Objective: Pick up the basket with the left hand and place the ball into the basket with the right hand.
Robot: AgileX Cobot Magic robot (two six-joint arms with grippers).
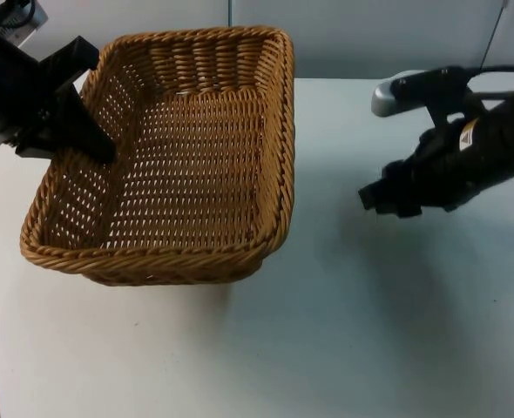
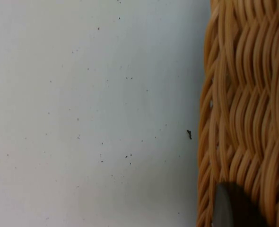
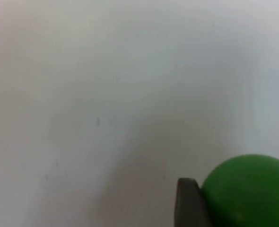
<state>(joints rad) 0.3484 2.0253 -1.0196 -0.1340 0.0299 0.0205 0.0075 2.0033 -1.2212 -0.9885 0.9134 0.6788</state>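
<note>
the ball (image 3: 247, 189) is cut off by the picture's edge in the right wrist view, so only part of its green curve shows beside a black fingertip (image 3: 189, 204); in the top view it is hidden by the right gripper (image 1: 395, 198), whose finger spacing cannot be made out. the basket (image 2: 246, 104) is cropped to a strip of woven wall in the left wrist view. the left gripper (image 1: 90, 138) hides part of the basket's left rim in the top view; one finger lies inside the wall, the other is hidden behind it.
</note>
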